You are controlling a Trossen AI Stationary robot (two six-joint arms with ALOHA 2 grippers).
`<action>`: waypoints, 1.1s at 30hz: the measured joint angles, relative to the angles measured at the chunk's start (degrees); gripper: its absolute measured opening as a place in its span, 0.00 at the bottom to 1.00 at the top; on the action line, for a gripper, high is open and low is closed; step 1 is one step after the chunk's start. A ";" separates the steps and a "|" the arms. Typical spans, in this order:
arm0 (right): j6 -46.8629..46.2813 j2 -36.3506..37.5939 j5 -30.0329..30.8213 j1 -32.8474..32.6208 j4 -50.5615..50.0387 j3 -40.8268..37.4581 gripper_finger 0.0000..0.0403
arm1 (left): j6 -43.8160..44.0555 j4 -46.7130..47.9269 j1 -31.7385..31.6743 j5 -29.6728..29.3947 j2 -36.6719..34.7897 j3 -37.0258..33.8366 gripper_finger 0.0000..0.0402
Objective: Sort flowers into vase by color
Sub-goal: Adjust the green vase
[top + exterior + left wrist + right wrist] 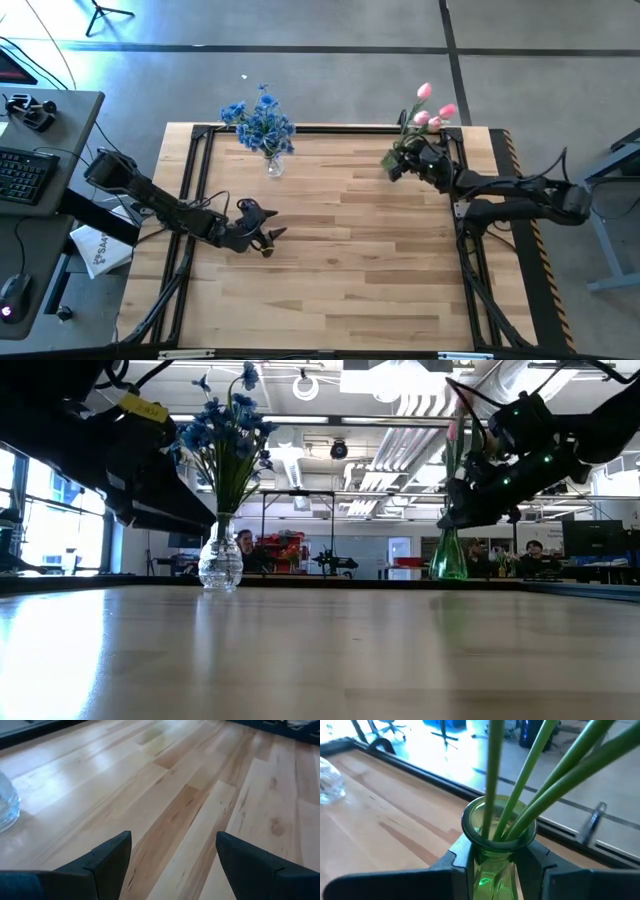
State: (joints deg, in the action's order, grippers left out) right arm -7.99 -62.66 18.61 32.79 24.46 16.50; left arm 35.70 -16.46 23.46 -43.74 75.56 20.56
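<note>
- Pale planked wooden surface [350, 250], glossy.
- Clear bulbous glass vase [273, 165] holding blue-blossom flowers [260, 122].
- Green translucent glass vase [496, 851], well apart from the clear vase, holding pink tulips [432, 110], smooth stems.
- Right tool [495, 862]: pinching the green vase's neck.
- Left tool [172, 855]: spread, near the clear vase.

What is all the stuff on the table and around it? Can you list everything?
blue flowers: one bunch, blue, in the clear vase
clear vase: one, clear glass, far left part of the table
pink tulips: four, pink, in the green vase
green vase: one, green glass, far right corner of the table
table: one, light wood
keyboard: one, black, side desk left of the table
left gripper: open, empty, over the table's left middle
right gripper: fingers either side of the green vase's neck
</note>
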 joint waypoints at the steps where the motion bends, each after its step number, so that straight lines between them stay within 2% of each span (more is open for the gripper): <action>1: 0.00 -0.60 -0.19 0.08 1.15 -0.07 0.20 | -0.43 -0.60 -0.01 -0.04 0.09 0.02 0.69; 14: 0.33 -12.84 0.25 3.61 4.48 3.70 0.22 | -1.86 -2.17 -0.33 -0.36 0.12 0.02 0.69; 21: 1.51 -14.53 -0.03 3.61 3.81 4.79 0.42 | -1.85 -3.13 -0.33 -0.36 0.08 0.02 0.69; 28: 1.94 -11.90 -1.66 3.61 2.90 4.97 0.66 | -1.83 -3.17 -0.33 -0.25 0.08 0.02 0.69; 33: 0.94 -8.56 -0.77 3.61 -2.88 4.97 0.74 | -1.81 -3.16 -0.33 0.18 0.08 0.02 0.69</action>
State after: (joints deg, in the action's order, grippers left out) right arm -7.05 -71.22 17.83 36.40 21.58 21.47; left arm 33.89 -19.63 23.14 -43.56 75.64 20.58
